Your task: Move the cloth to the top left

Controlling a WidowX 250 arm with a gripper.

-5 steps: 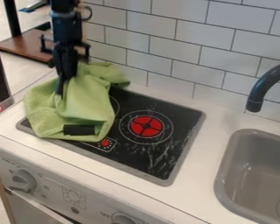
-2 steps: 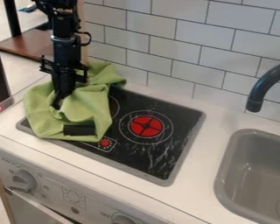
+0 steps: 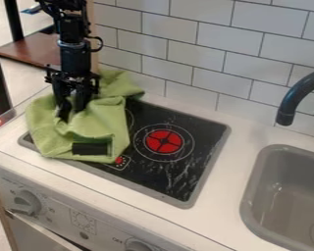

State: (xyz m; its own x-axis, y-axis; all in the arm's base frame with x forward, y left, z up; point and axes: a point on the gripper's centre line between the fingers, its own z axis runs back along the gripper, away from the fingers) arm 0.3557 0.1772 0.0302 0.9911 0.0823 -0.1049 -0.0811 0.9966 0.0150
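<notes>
White rectangular tiles [image 3: 209, 49] line the wall behind a toy kitchen's pale countertop [image 3: 242, 147], with a brown wooden shelf [image 3: 28, 49] beyond it at the upper left. Set into the countertop is a black cooktop [image 3: 186, 169] with a gray rim; its red burner disc [image 3: 164, 141] lies inside white rings near the middle. To the right is a gray sink basin [image 3: 281, 196], and a dark curved faucet [image 3: 297, 98] reaches in from the right edge. A control knob [image 3: 27, 202] sits on the front panel at the lower left. The green cloth [image 3: 97, 125] lies rumpled over the left part of the cooktop and onto the countertop beside it, its back end bunched near the tiles. A black rectangle [image 3: 91, 148] shows at its near edge. Above the cloth's left half, the black gripper [image 3: 71, 113] points down, its two fingers spread apart, with green fabric visible between them.
</notes>
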